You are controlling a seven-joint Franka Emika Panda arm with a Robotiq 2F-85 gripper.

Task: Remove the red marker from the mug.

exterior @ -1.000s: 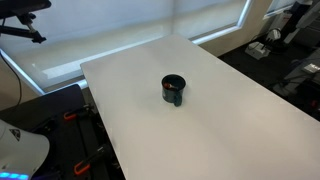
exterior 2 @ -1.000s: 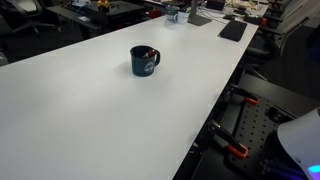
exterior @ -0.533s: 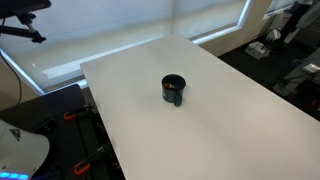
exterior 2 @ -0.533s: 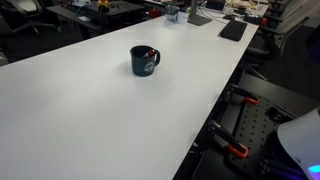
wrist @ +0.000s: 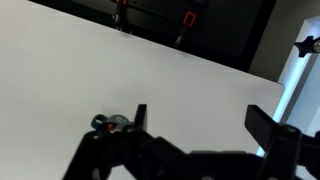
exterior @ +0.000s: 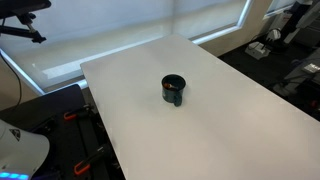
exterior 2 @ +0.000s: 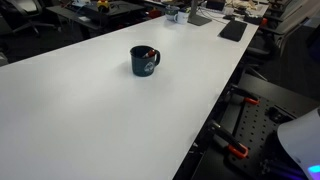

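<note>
The dark teal-black mug (exterior: 174, 90) stands upright near the middle of the white table (exterior: 230, 120) in both exterior views (exterior 2: 144, 61). The red marker (exterior 2: 147, 52) shows as a small red tip inside the mug's rim. In the wrist view the mug (wrist: 108, 123) is small at the lower left, just left of the left finger. My gripper (wrist: 200, 122) is open and empty, high above the table, fingers wide apart. Part of the arm shows at a lower corner of each exterior view.
The white table (exterior 2: 90, 110) has edges on all sides, with black frames and red clamps (exterior 2: 236, 150) beside it. Desks with clutter (exterior 2: 200, 15) stand at the back. A bright window blind (exterior: 120, 25) lies behind the table.
</note>
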